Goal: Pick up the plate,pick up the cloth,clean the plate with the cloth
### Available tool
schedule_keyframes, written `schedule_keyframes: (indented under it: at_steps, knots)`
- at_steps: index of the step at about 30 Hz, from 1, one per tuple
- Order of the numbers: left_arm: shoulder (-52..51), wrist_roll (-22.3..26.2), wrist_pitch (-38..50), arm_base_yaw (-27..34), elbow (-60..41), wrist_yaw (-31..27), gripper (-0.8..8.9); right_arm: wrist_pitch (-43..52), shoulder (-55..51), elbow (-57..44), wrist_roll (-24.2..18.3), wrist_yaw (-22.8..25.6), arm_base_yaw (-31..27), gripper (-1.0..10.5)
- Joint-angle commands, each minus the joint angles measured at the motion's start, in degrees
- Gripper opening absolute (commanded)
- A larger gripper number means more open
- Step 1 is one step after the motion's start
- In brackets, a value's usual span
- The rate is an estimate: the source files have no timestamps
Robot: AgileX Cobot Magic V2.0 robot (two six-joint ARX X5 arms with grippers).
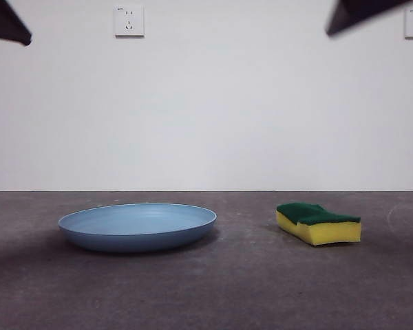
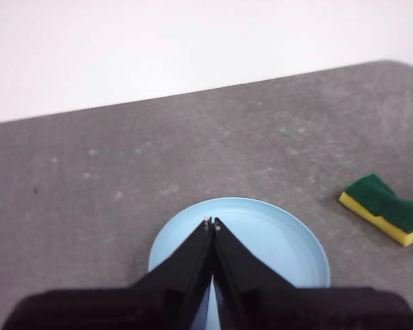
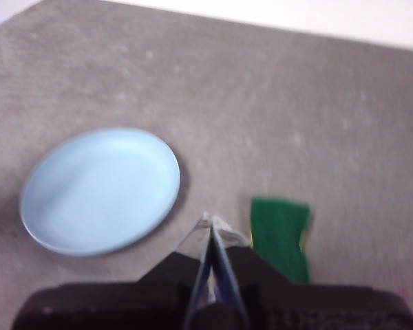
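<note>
The light-blue plate [image 1: 138, 225] lies flat on the grey table, left of centre. The cloth is a yellow sponge with a dark green top [image 1: 319, 223], lying on the table to the plate's right. My left gripper [image 2: 212, 223] is shut and empty, high above the plate [image 2: 275, 240]; the sponge [image 2: 387, 208] shows off to the side. My right gripper [image 3: 210, 221] is shut and empty, high above the table between the plate [image 3: 100, 189] and the sponge [image 3: 281, 234]. In the front view both arms show only as black tips at the top corners.
A white wall with two power sockets [image 1: 129, 20] stands behind the table. The grey table top [image 1: 248, 289] stretches around the plate and sponge.
</note>
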Motion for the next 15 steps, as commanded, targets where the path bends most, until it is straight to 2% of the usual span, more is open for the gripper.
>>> schedule_keyframes:
  at_steps: [1,5,15]
  knots:
    - [-3.5,-5.2,3.0,-0.2,-3.2,-0.2,-0.09,2.5,-5.3,-8.4,3.1,0.3,0.6,-0.2]
    - [-4.6,-5.7,2.7,-0.2,-4.2,-0.2,-0.08,0.7,-9.0,-12.1,5.2,0.8,0.5,-0.2]
    - [-2.7,-5.7,0.7,-0.2,-4.2,0.0,0.0,-0.9,-10.3,-12.1,5.3,0.6,0.4,-0.2]
